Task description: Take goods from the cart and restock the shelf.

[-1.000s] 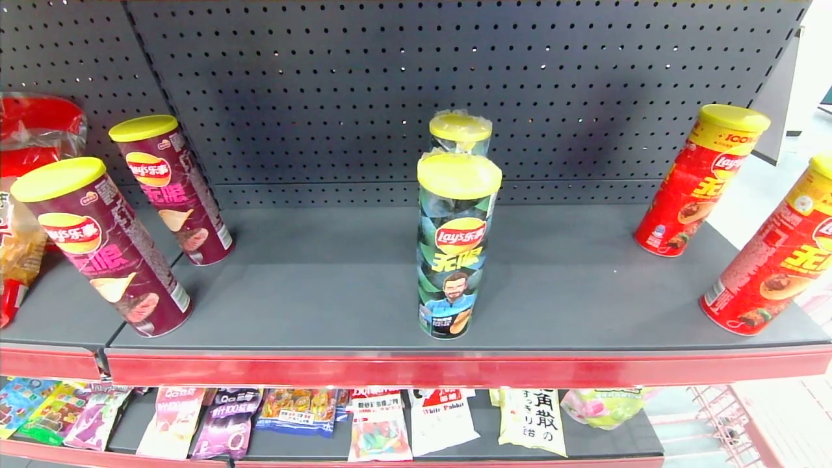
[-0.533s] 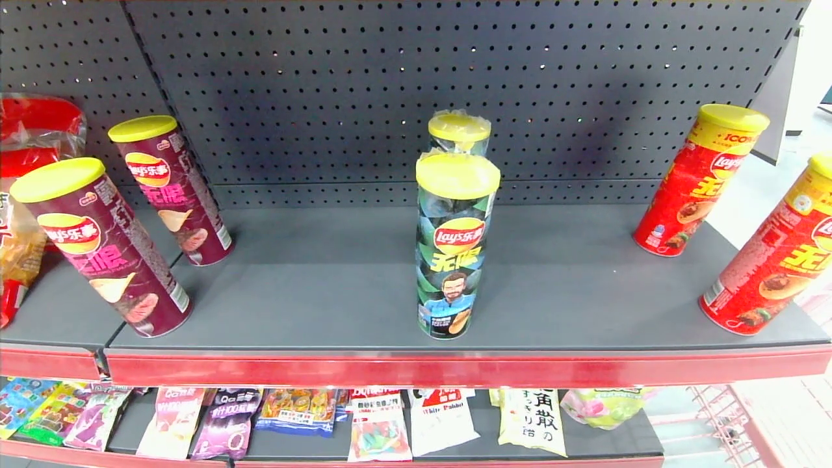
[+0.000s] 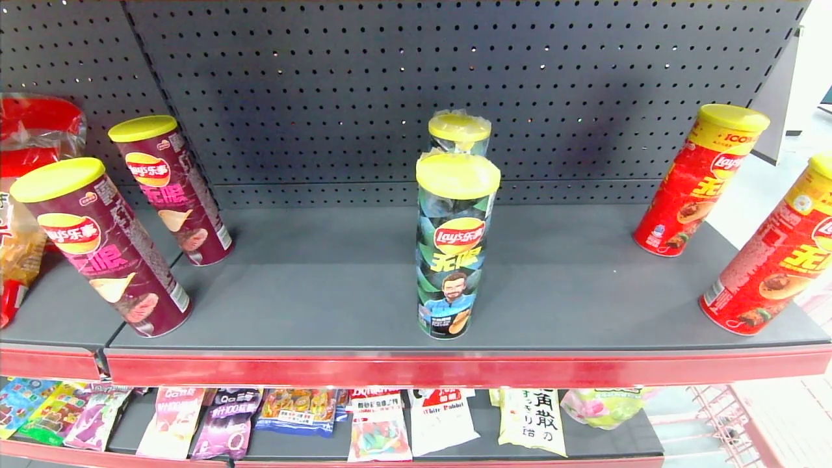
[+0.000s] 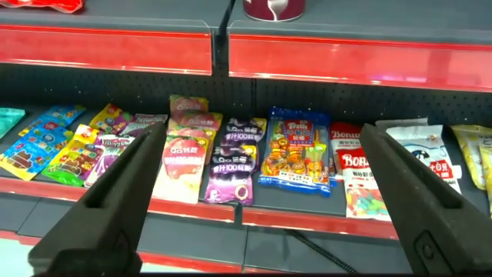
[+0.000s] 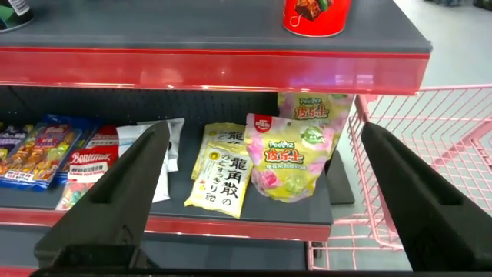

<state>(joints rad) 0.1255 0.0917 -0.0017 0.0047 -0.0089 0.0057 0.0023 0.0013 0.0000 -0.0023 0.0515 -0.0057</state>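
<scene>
The grey upper shelf carries chip cans: two purple ones on the left, two green ones one behind the other in the middle, and two red ones on the right. My left gripper is open with nothing in it, below that shelf and facing the lower shelf's snack bags. My right gripper is also open and holds nothing, in front of a yellow bag and a green-pink bag. The pink wire cart stands beside the shelf's right end.
Red price rails edge both shelves. Bagged snacks sit at the upper shelf's far left. Wide bare stretches of shelf lie between the can groups. A red can's base stands just above my right gripper. The cart's corner shows at the lower right.
</scene>
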